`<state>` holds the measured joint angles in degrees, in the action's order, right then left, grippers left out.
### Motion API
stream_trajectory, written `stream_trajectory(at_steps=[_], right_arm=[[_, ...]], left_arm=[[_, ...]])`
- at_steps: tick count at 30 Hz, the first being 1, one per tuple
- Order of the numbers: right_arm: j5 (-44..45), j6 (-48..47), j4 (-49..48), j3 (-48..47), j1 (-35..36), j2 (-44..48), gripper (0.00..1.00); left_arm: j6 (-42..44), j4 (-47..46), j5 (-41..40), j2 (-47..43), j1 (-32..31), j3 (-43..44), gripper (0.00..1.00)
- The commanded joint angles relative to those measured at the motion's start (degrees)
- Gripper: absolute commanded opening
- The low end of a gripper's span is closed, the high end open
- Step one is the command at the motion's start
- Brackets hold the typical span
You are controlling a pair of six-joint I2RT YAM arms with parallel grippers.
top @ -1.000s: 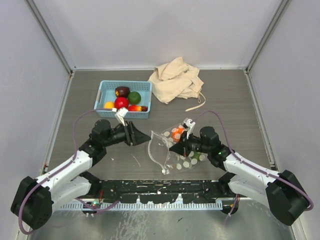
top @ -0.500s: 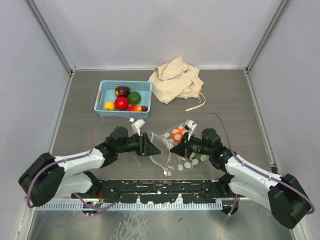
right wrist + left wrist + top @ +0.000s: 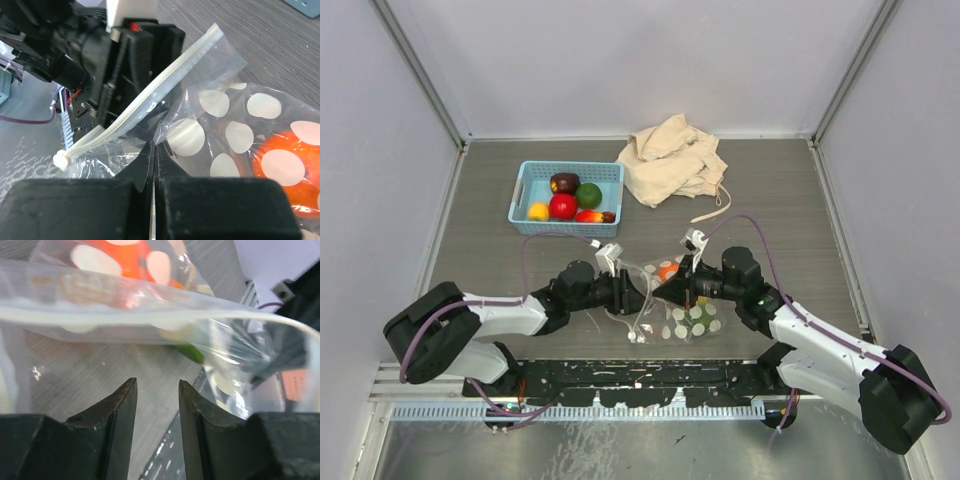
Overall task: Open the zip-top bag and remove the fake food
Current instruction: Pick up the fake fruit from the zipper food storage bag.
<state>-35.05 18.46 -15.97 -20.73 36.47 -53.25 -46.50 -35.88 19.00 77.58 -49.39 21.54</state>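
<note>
Clear plastic, white polka dots, right in the middle of the action: the zip-top bag point(image 3: 672, 305) lay slumped and crinkled on the grey wood-grain table point(image 3: 790, 200), between the two arms. Right claw point(image 3: 154, 162) was clamped tight, fingers flat together, nipping a fold of the thin film just below the white zip strip point(image 3: 150, 107). Left claw point(image 3: 157, 385) faced the bag from the other side, its dark tapered fingers parted with only bare table between them. It was gripping nothing.

And here was the crux. That stiff white rim ran straight across ahead of the left claw, crosswise to its fingers and just beyond the tips. It bowed round on the right as if the mouth stood open. So the left arm was the nearer one to the opening, and a short push forward, by my reckoning, would have put one lip between its fingers.

Inside sat the fake food point(image 3: 668, 270): a glossy orange piece pressed against the dotted film, and a smooth green one point(image 3: 701, 313) lower down, nearer the arms' bases. More shiny fruit sat well apart in the light blue perforated basket point(image 3: 517, 195), a rumpled beige cloth bag point(image 3: 672, 160) beside it. Slippery film, floppy shape: I judged a loose lip could easily slide out of the fingers.
</note>
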Motion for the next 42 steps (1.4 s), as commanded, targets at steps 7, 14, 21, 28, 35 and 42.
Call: stream_trajectory(at_steps=[7, 14, 21, 28, 35, 42], right_arm=[[-1.6, 0.7, 0.4, -2.5, 1.7, 3.4, 0.28], [13.2, -1.7, 13.1, -6.2, 1.7, 15.8, 0.58], [40.2, 3.5, 20.4, -8.7, -1.8, 12.6, 0.48], [35.0, 5.0, 19.0, -10.1, -7.8, 2.5, 0.16], [30.5, 4.5, 16.5, -9.1, -8.3, -3.8, 0.1], [28.9, 3.9, 14.1, -9.1, -8.4, -9.8, 0.09]], left_arm=[[-1.0, -10.6, -4.7, 7.9, -0.1, -0.1, 0.39], [0.3, -10.3, -5.4, 8.2, -0.1, -0.5, 0.42], [0.8, -11.6, -3.9, 10.0, 0.0, 0.1, 0.44], [-0.1, -14.1, -2.5, 12.2, -0.1, 0.1, 0.44], [-0.4, -15.4, -2.0, 13.3, 0.0, 0.2, 0.44], [0.0, -14.8, -2.5, 13.5, 0.0, 0.2, 0.45]])
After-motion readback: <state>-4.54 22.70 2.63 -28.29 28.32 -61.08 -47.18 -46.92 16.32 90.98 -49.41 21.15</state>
